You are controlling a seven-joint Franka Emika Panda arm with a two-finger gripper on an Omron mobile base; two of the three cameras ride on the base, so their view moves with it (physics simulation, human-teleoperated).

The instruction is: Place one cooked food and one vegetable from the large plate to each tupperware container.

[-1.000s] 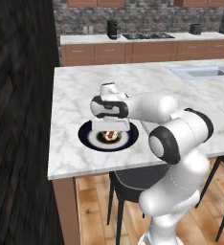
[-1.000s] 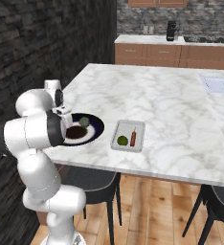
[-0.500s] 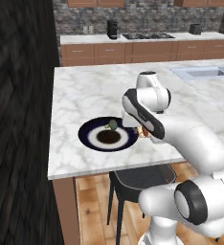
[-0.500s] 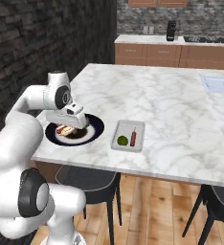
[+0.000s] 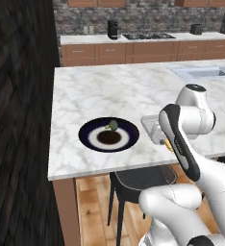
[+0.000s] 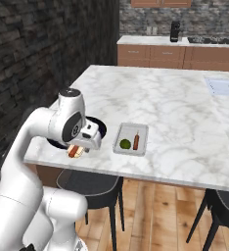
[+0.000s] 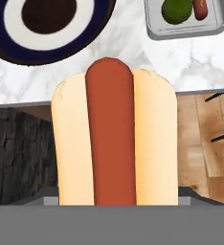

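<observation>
Hand view: the gripper (image 6: 76, 151) grasps a hot dog (image 7: 113, 136) lengthwise; the grey tray (image 7: 188, 18) lies ahead, to the upper right.

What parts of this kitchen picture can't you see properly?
- The gripper's fingertips: in the hand view the hot dog covers them.
- The rectangular tray: in the left base view the arm hides most of it and what lies in it.
- The large plate: in the right base view the arm hides most of it.
- The small green vegetable on the plate: too small to name.
</observation>
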